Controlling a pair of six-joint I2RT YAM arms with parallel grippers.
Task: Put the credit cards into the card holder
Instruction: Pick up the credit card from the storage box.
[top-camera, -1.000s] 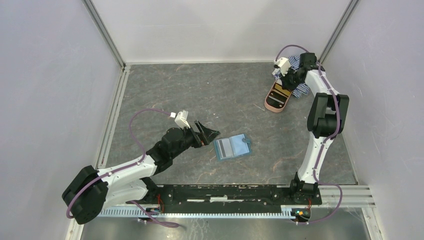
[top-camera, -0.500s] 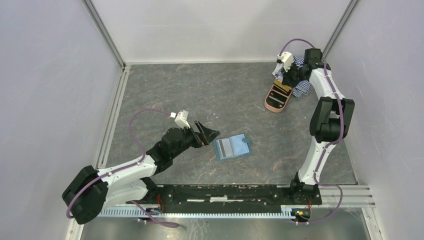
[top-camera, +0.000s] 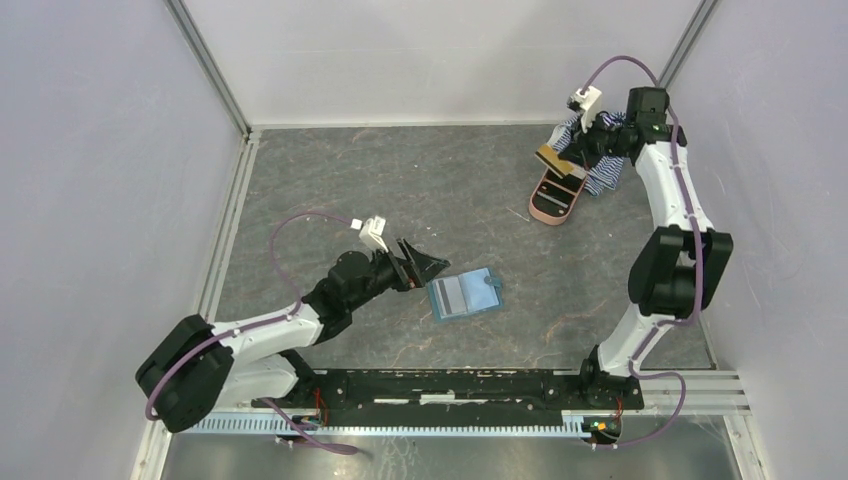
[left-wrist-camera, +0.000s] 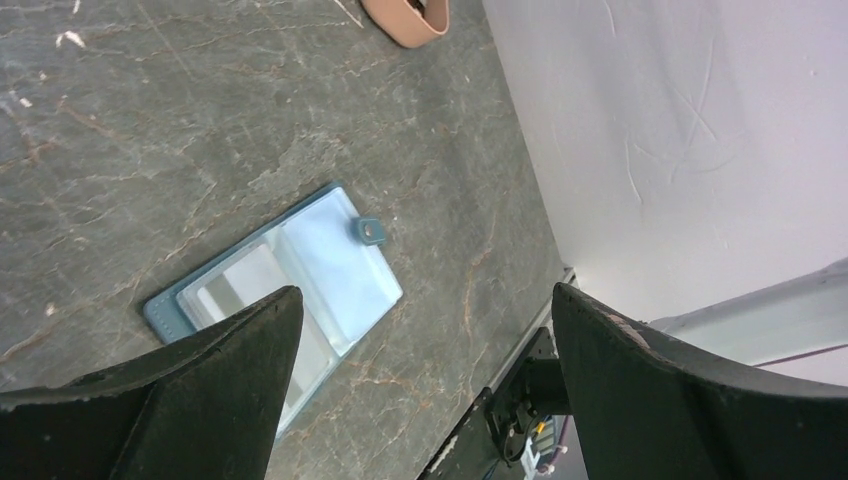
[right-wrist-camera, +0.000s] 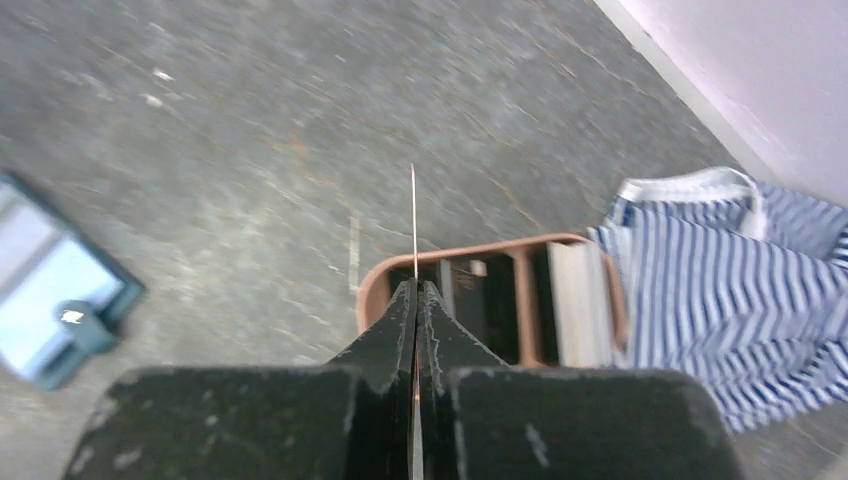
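Observation:
The teal card holder (top-camera: 465, 294) lies open and flat mid-table, pale blue inside; it also shows in the left wrist view (left-wrist-camera: 290, 290) and at the left edge of the right wrist view (right-wrist-camera: 55, 290). My left gripper (top-camera: 425, 266) is open and empty, just left of the holder. My right gripper (top-camera: 565, 160) is shut on a tan-gold credit card (top-camera: 549, 156), held above the pink oval case (top-camera: 556, 192). In the right wrist view the card (right-wrist-camera: 414, 215) shows edge-on between the fingers. Pale cards (right-wrist-camera: 495, 315) stand in the case.
A blue-white striped cloth (top-camera: 603, 170) lies at the back right beside the pink case, also in the right wrist view (right-wrist-camera: 735, 290). White walls close in the table on three sides. The arm base rail (top-camera: 450, 385) runs along the near edge.
My right gripper has risen from the pink case and lifted the tan-gold card out of it. My left gripper has shifted slightly right toward the card holder.

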